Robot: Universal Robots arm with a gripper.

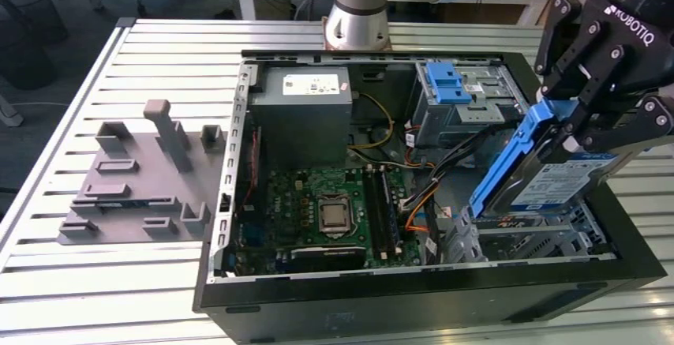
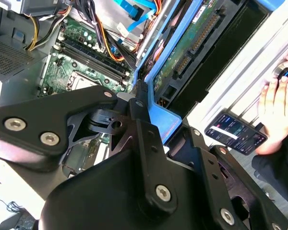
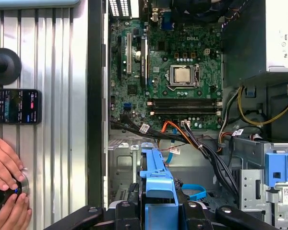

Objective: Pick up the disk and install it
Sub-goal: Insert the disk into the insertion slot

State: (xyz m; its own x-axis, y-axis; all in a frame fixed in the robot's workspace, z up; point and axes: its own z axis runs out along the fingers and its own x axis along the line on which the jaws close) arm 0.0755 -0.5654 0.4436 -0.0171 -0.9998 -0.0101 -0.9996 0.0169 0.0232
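Note:
The disk [image 1: 563,187] is a grey metal drive with a white and blue label in a blue plastic carrier frame [image 1: 507,163]. It hangs tilted over the metal drive cage [image 1: 526,244] at the open computer case's front corner, on the exterior view's right. My black gripper [image 1: 577,128] is shut on its upper end. The second wrist view shows the disk's green circuit-board underside [image 2: 192,40] and the carrier's blue edge [image 2: 161,117] between my fingers [image 2: 137,103]. In the first wrist view the carrier [image 3: 158,184] juts out from the gripper [image 3: 158,213] above the cage floor.
Inside the case are the motherboard [image 1: 327,211], a grey power supply box [image 1: 305,96], a blue ridged latch [image 1: 447,84] and loose cables [image 3: 192,134]. A grey fixture [image 1: 137,179] lies on the slatted table. A person's hands [image 3: 5,191] and a phone [image 3: 14,106] are beside the case.

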